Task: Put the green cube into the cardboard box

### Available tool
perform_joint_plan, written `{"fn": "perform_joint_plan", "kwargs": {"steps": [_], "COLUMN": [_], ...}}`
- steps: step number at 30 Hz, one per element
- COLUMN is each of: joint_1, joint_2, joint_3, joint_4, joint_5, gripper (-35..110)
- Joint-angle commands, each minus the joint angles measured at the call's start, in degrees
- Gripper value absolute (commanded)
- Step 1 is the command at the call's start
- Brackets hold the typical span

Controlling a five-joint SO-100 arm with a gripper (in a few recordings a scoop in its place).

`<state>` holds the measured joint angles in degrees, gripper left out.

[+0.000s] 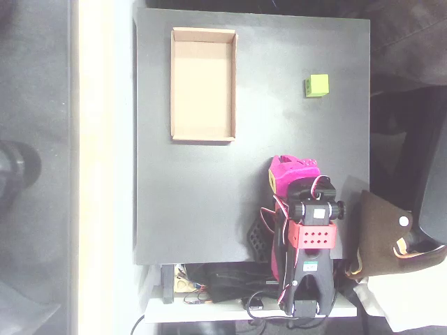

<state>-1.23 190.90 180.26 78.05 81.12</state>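
The green cube [317, 86] is a small lime block sitting on the black table [195, 202] at the upper right. The cardboard box [203, 84] is a shallow tan tray lying lengthwise at the upper left, with nothing inside. My magenta and black arm is folded up at the table's lower edge. Its gripper [257, 237] shows as the magenta piece at the arm's upper end, below the cube and the box. Seen from above, the jaws don't show clearly enough to tell whether they are open or shut. Nothing is held.
A brown pouch [380, 234] lies off the table's right edge beside the arm. Cables and a dark box [223, 283] sit below the table's lower edge. A pale strip runs along the left side.
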Motion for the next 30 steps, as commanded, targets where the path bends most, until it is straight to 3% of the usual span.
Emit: {"fn": "perform_joint_plan", "kwargs": {"steps": [1, 30], "joint_1": [-0.2, -0.2], "joint_2": [0.4, 0.4], "joint_3": [0.6, -0.1], "joint_4": [2.6, 3.0], "joint_5": [0.1, 0.0], "gripper": [3, 3]}}
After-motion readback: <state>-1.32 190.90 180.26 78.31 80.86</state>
